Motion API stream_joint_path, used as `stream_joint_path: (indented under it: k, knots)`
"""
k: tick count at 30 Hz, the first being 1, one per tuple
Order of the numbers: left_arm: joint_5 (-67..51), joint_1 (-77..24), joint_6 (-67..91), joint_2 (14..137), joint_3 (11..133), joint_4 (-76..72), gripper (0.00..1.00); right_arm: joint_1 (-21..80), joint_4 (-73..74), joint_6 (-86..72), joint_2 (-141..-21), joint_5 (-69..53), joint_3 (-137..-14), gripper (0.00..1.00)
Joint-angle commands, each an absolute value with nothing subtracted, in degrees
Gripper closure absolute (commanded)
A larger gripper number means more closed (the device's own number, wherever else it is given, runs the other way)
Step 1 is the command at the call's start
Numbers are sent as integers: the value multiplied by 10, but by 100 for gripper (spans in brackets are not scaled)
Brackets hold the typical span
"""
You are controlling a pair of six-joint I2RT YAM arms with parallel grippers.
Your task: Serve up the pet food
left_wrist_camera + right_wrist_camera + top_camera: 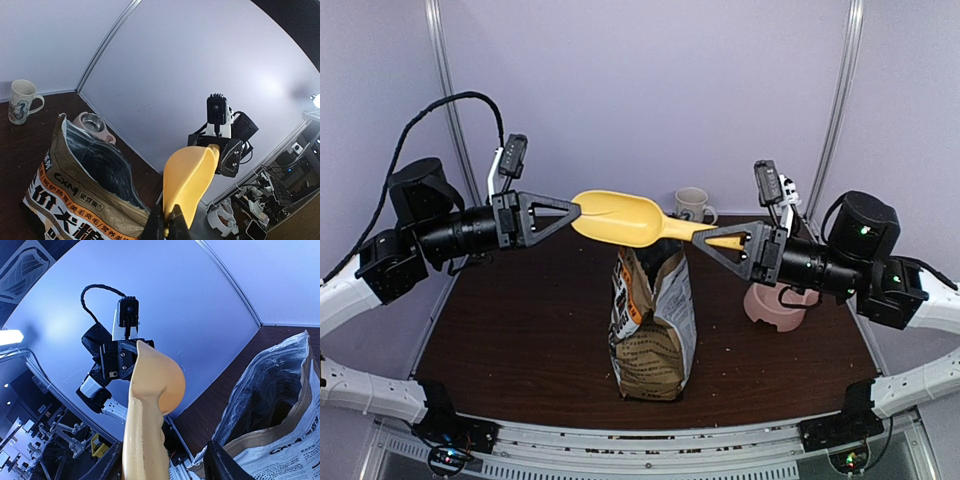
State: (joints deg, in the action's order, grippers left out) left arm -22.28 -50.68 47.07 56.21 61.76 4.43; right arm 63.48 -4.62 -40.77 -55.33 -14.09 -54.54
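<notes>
top external view gives you the dark brown wood-grain table [520,340] first, matte and flat, with the arms reaching in from either side above it. near its middle stands the kraft-paper bag [655,345], upright and creased, with a white label, orange trim and printed lettering, and its top torn open. the left wrist view looks into that mouth: a crinkled silver foil lining runs down into shadow. you cannot see the pet food in any view; neither the bag's dark interior nor the visible side of the scoop shows pellets.

the left gripper [575,210] and right gripper [705,240] face each other, both well above the bag's mouth. between them hangs the yellow scoop [620,218], smooth glossy plastic with a rounded bowl that narrows to a flat handle, lying roughly level, in front of the bag. the left jaws are pinched tight on the front lip of the scoop's bowl. the right jaws are spread apart on either side of the handle, with a clear gap on at least one side in the right wrist view.

the pink double bowl [772,305], rounded plastic with a shiny steel insert, sits on the table under the right arm. the pale ceramic mug [693,203] with a dark printed pattern stands at the far edge, behind the scoop.
</notes>
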Motion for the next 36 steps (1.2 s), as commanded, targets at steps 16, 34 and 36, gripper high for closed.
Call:
stream_joint_path:
  k: [16,34,36]
  knots:
    - [-202,-506,463,544,615,30,100,633,-63,-402,-542,-149,-560,38]
    - [-204,-506,457,555,618,47,100,633,-77,-408,-542,-160,-557,49]
    - [-207,-506,457,556,618,47,100,633,-77,-408,-543,-162,-558,52]
